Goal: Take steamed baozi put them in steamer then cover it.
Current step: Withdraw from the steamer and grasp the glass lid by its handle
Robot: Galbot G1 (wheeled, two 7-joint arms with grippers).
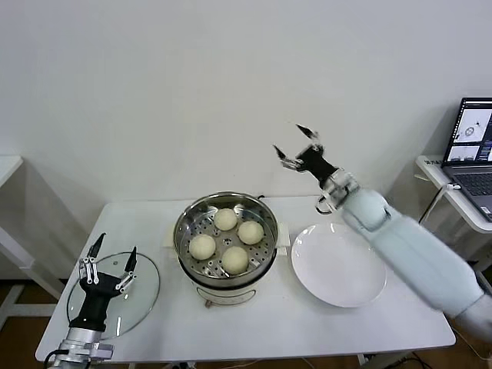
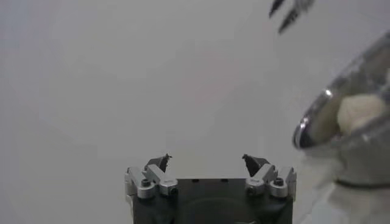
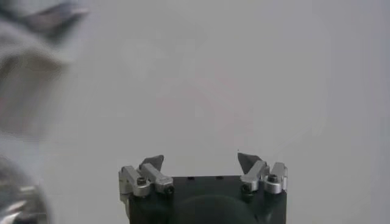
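Note:
Several cream-white baozi lie on the perforated tray of the steel steamer at the table's middle. The steamer's rim and one baozi show in the left wrist view. The clear glass cover lies flat on the table at the front left. My left gripper is open and empty, right over the cover. My right gripper is open and empty, raised high behind the steamer's right side and the plate.
An empty white plate sits right of the steamer. A laptop stands on a side table at the far right. A white wall is behind the table.

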